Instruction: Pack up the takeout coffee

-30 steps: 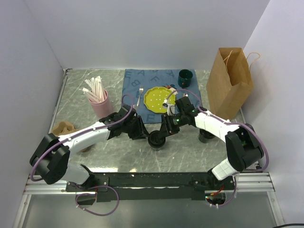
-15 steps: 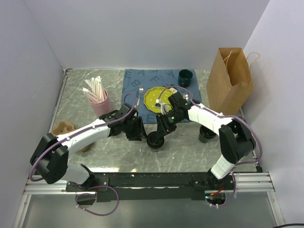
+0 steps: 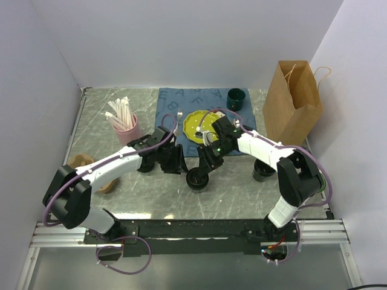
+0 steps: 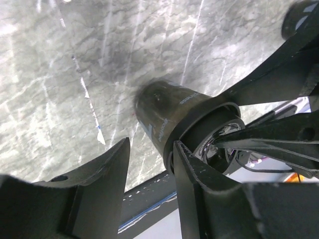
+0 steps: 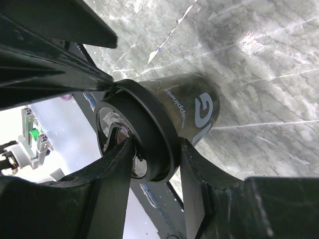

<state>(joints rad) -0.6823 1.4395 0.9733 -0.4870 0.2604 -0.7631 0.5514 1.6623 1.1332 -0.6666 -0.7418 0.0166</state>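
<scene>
- The takeout coffee (image 3: 198,180) is standing upright on the bench (image 3: 145,199), near the middle and toward the near edge.
- The right hand (image 5: 155,159) is squeezing the cup by its black lid, one finger on each side of the rim.
- The left hand (image 4: 149,154) is hanging open just beside the cup and is holding nothing.
- To do this step well, I think the right hand is needing a firm, even squeeze, because a lid can pop off.
- It should be lifting straight up, keeping the cup level so nothing is spilling.
- The open left hand should be moving out of the way so the arms are not bumping.
- The brown paper bag (image 3: 292,106) is standing open at the far right; its inside is not showing.
- The pink cup (image 3: 128,136) on the left is holding white straws (image 3: 120,113).
- The dark green mug (image 3: 235,96) is sitting at the far side, and I cannot tell what is in it.
</scene>
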